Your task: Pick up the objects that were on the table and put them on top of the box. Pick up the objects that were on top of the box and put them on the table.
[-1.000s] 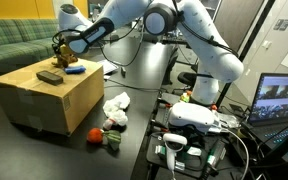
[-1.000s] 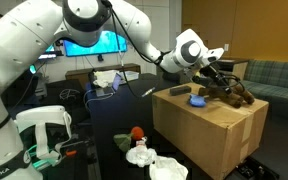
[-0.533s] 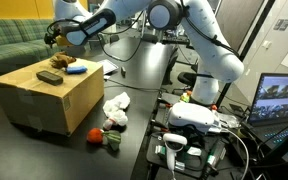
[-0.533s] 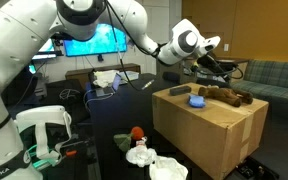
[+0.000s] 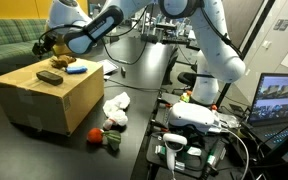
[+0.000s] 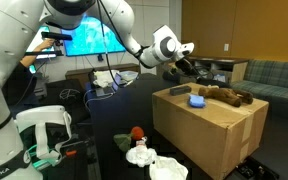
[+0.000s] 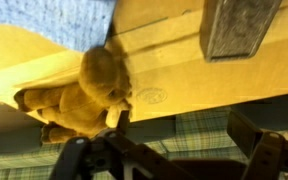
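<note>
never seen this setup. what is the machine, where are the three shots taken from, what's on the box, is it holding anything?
The white machine is one robot arm with a two-fingered gripper at its end. Two pictures come from cameras standing outside the robot at different spots; the third comes from a camera on the wrist, looking down at the cardboard box. The box carries a brown plush toy, a blue object and a dark flat block. Beside the box, on the black table, lie a crumpled white cloth and a small red item. The gripper hovers near the box's edge; in the wrist view its fingers stand apart with nothing between them, so it looks empty.
</note>
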